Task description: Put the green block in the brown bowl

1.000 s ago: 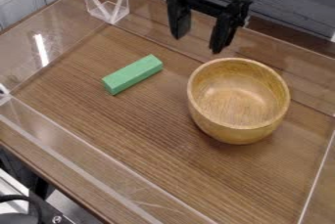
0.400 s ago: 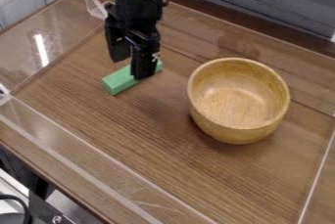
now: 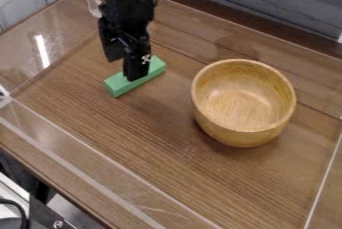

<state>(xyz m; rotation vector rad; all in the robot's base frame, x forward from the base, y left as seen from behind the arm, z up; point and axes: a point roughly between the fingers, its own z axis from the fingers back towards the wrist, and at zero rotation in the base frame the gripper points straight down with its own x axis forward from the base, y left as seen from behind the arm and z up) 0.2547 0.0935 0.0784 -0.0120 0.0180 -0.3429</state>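
Note:
The green block (image 3: 134, 79) lies flat on the wooden table, left of centre, a bright green bar angled up to the right. My black gripper (image 3: 120, 57) hangs pointing down directly over the block's upper part, fingers (image 3: 135, 67) spread apart and open, hiding part of the block; nothing is held. The brown bowl (image 3: 243, 100) sits to the right of the block, round, light wood, thick-rimmed and holding nothing.
The wooden table (image 3: 147, 143) is ringed by low clear plastic walls. A small clear plastic piece stands at the back left behind the arm. The table's front edge drops off at the lower left.
The gripper has travelled from the back, above the bowl's far side, leftward and down to stand over the green block, rolling its fingers as it went. Block and bowl stay put.

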